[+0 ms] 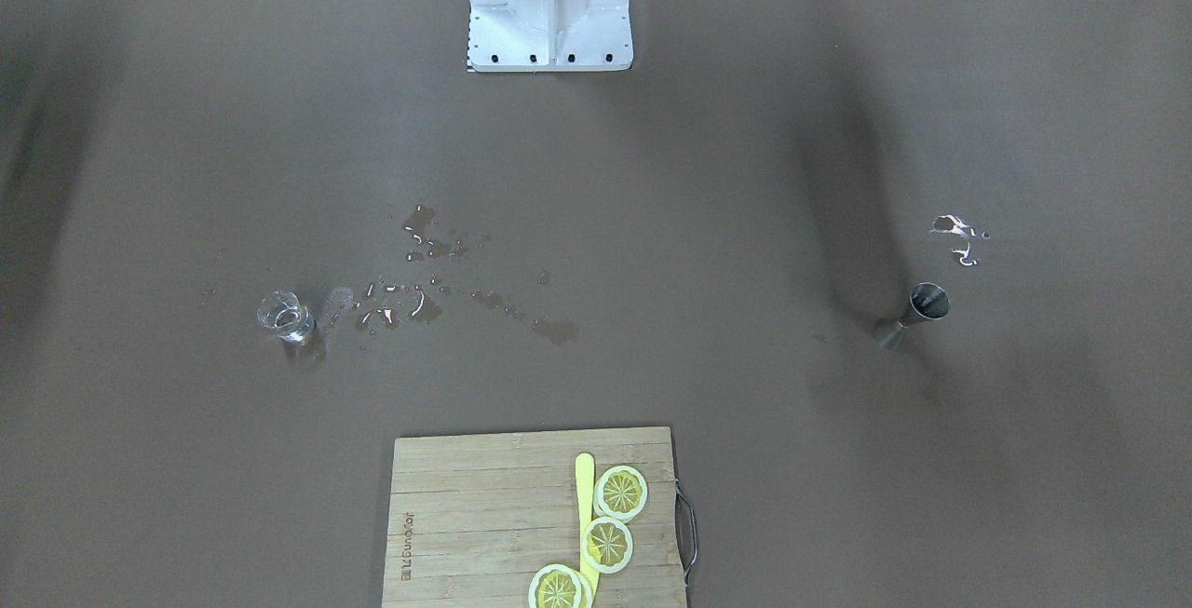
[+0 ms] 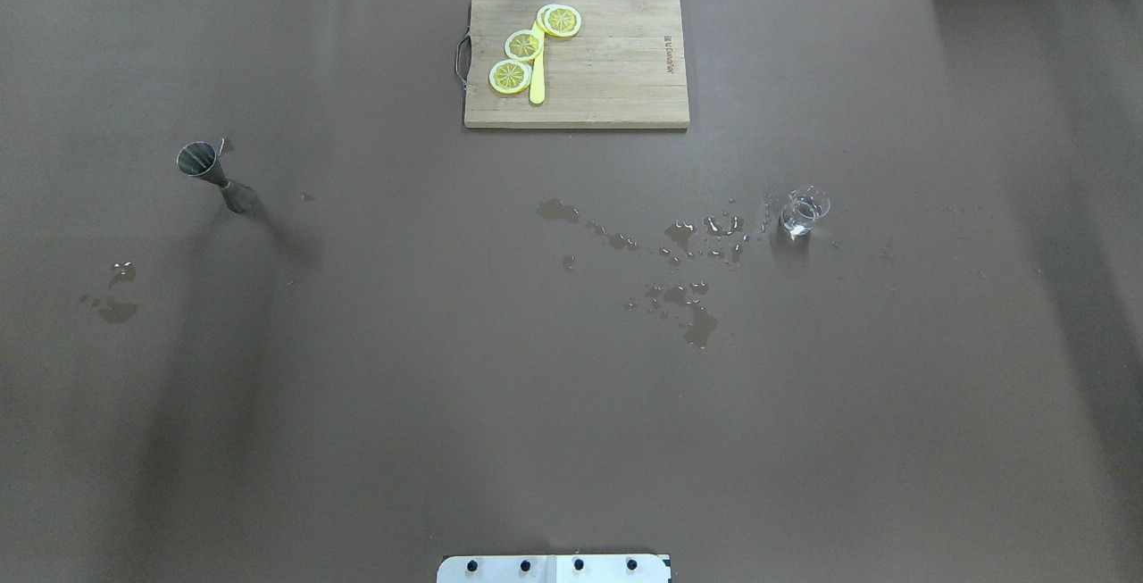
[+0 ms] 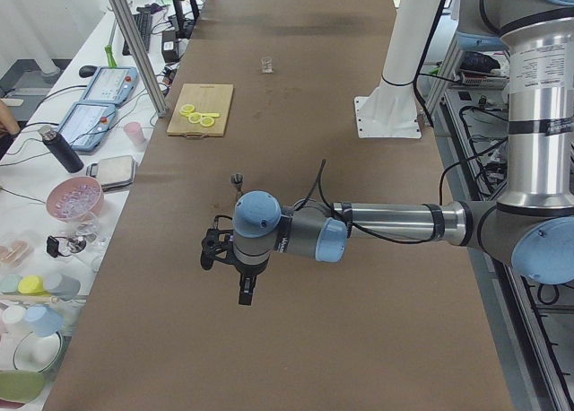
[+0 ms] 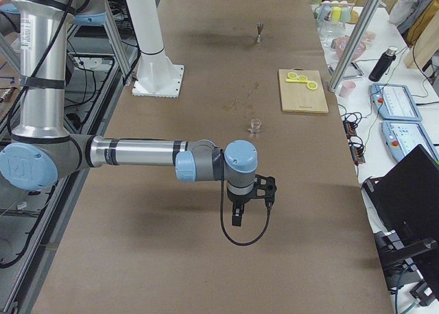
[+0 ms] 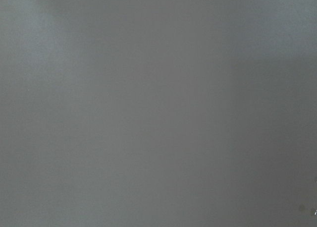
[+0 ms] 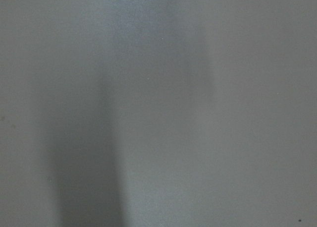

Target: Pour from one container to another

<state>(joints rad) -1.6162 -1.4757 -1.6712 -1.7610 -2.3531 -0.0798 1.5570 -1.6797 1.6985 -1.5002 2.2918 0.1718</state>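
Jigger (image 2: 214, 174) stands upright at 9 o'clock on the tabletop (image 2: 402, 404) in the overhead view, and the glass (image 2: 804, 211) stands at 3 o'clock, with spilled drops (image 2: 688, 244) just beside it. Whether the left fingers (image 3: 246, 290) and right fingers (image 4: 236, 218) are open, I cannot tell.

Small steel double-cone jigger (image 2: 214, 176), upright on the brown tabletop (image 2: 446, 387), far over on the robot's left side, wider mouth up. Small clear glass cup (image 2: 805, 211), also upright, well apart on the right side, seemingly holding a little clear liquid, with wet splashes (image 2: 688, 244) just beside.
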